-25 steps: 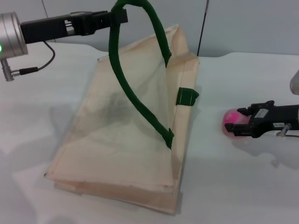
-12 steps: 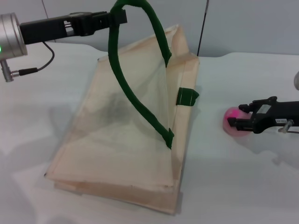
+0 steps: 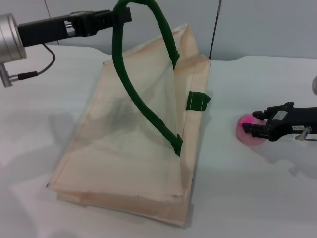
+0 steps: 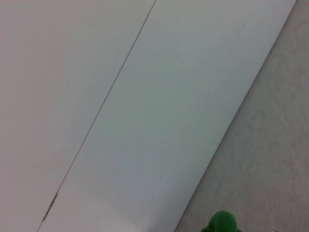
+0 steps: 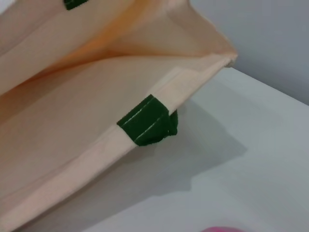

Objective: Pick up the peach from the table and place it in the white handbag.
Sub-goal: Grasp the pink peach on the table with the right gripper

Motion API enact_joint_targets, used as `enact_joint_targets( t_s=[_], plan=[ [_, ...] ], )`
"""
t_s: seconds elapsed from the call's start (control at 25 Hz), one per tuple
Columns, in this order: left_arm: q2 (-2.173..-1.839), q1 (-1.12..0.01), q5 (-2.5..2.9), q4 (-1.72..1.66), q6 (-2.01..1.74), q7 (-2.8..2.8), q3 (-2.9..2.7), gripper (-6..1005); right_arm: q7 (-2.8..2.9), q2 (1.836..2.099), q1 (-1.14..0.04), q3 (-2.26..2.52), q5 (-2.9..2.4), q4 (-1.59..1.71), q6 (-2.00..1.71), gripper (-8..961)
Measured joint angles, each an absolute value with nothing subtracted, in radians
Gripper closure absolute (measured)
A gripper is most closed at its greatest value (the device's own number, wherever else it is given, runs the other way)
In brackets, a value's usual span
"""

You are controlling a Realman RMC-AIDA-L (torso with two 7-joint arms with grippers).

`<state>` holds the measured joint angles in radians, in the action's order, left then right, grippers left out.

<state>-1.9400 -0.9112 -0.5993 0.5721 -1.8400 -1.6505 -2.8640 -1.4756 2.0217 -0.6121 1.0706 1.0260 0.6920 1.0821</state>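
The white handbag (image 3: 133, 139) lies on the table, and its upper side is pulled up into a tent by one dark green handle (image 3: 131, 94). My left gripper (image 3: 120, 16) is at the top left, shut on the top of that handle. A bit of the handle shows in the left wrist view (image 4: 222, 224). The peach (image 3: 244, 130) sits on the table to the right of the bag. My right gripper (image 3: 254, 124) reaches in from the right, its fingers part open around the peach at table level. The right wrist view shows the bag's side (image 5: 72, 145), and the peach's edge (image 5: 219, 229).
The bag's small green side tab (image 3: 197, 101) faces the peach and also shows in the right wrist view (image 5: 147, 126). A pale wall (image 3: 257, 25) stands behind the white table (image 3: 247, 198). A cable (image 3: 34, 72) hangs from the left arm.
My right gripper's fingers have drawn in around the peach and lifted slightly. The left gripper still holds the handle at the same height.
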Motion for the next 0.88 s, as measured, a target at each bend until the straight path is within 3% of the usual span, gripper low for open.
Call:
enact_joint_targets(
  t_s=[0.4,0.88],
  plan=[
    [-1.939,-0.911,-0.600,0.572,-1.841,-1.651,-2.864,874,-1.476,2.022,-0.610,1.071,1.026,0.701,1.090,551],
    [-1.939,-0.911,-0.600,0.572,-1.841,-1.650,-2.864,867,-1.476,2.022,-0.610,1.071,1.025,0.702,1.089,580]
  ],
)
